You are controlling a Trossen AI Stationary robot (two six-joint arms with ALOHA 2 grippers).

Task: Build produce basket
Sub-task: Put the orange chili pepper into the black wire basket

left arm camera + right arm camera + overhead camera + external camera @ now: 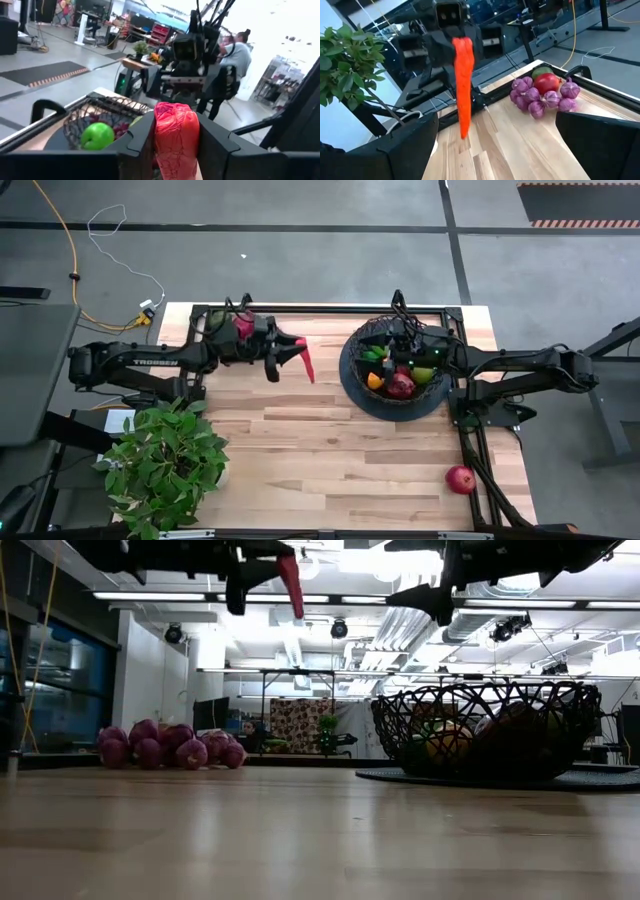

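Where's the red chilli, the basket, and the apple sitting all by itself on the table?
red chilli [304, 361], high view, middle of the pepper hanging from the left gripper.
basket [357, 343], high view, its wire rim.
lone apple [460, 479], high view, centre of the fruit.

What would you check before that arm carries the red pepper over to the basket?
1. Grip: the left gripper has the red chilli pepper clamped between its fingers, hanging down. Ok.
2. Height: the pepper is lifted well above the table in the low view. Ok.
3. Path: bare wood lies between the pepper and the basket. Ok.
4. Basket space: the right gripper sits over the basket, where the pepper should go. Not ok.
5. Room inside: fruit already fills the basket's middle; free room cannot tell.
6. Leftovers: a red apple and a garlic bunch still wait on the table. Not ok.
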